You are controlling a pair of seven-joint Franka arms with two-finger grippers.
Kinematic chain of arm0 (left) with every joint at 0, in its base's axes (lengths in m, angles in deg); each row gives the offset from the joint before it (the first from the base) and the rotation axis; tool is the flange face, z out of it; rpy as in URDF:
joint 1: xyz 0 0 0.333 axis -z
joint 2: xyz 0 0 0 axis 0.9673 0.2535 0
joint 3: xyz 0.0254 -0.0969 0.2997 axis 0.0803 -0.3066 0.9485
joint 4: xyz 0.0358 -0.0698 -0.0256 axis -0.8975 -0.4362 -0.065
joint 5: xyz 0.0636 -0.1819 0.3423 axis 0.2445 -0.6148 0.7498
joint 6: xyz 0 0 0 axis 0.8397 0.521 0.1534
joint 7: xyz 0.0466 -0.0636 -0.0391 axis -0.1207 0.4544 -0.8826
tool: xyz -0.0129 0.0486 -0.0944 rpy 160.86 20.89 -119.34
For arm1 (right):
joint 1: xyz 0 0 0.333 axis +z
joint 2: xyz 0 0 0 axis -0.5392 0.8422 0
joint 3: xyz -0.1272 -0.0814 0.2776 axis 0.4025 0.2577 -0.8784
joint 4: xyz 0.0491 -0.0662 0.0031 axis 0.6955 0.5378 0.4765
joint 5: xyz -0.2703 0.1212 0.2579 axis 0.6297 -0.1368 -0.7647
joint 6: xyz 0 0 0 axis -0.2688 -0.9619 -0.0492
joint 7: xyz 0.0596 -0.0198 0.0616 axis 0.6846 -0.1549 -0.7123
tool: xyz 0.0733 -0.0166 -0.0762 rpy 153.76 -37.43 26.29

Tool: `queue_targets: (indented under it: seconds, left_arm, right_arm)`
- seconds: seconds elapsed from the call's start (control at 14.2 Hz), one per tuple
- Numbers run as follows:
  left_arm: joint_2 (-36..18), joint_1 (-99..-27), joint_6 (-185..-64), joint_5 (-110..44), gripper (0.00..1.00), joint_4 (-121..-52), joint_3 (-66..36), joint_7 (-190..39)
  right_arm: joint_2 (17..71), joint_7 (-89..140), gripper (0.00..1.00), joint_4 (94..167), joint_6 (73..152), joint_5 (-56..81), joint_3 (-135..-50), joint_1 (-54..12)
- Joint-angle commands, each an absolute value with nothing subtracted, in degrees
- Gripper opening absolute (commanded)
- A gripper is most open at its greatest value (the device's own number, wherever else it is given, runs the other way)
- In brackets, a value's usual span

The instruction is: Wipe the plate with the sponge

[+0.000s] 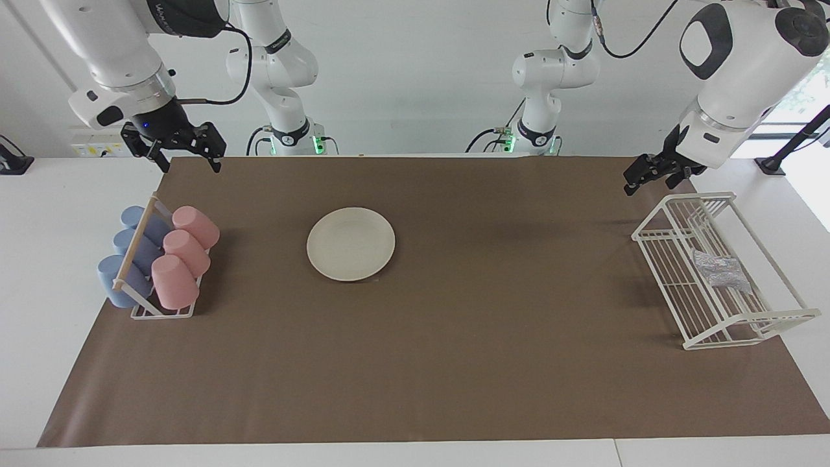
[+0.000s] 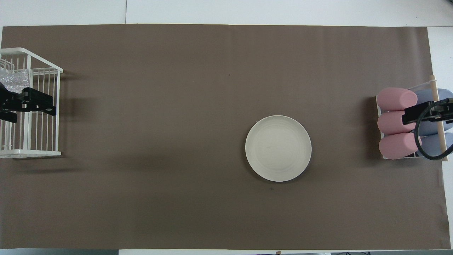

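Observation:
The cream-white plate (image 1: 351, 244) lies flat on the brown mat, toward the right arm's end; it also shows in the overhead view (image 2: 278, 148). The silvery-grey sponge (image 1: 720, 271) lies inside the white wire rack (image 1: 684, 198) at the left arm's end, and shows in the overhead view (image 2: 14, 79). My left gripper (image 1: 648, 187) hangs open and empty in the air over the rack's end nearest the robots, apart from the sponge; in the overhead view (image 2: 28, 106) it covers part of the rack (image 2: 32, 153). My right gripper (image 1: 188, 159) is open and empty, raised over the cup rack's end of the mat.
A small rack (image 1: 139, 311) holds three pink cups (image 1: 185, 250) and three blue cups (image 1: 123, 275) on their sides at the right arm's end; the right gripper (image 2: 424, 113) covers part of it from above. The brown mat (image 1: 493, 337) covers most of the table.

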State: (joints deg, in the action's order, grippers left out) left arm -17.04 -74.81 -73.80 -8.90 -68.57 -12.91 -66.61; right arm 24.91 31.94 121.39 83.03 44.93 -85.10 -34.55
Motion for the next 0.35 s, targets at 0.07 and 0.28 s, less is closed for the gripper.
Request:
queue_targets:
  seconds: [0.07,0.28]
  left_arm:
    - [-18.4,-74.5,-73.1,-7.9,1.00,-69.0,-12.8,-66.5]
    - [-18.5,-74.3,-73.2,-8.0,1.00,-69.0,-12.8,-66.5]
  right_arm:
    - [23.9,33.0,1.00,122.3,82.4,46.0,-85.6,-34.9]
    - [23.9,33.0,1.00,122.3,82.4,46.0,-85.6,-34.9]
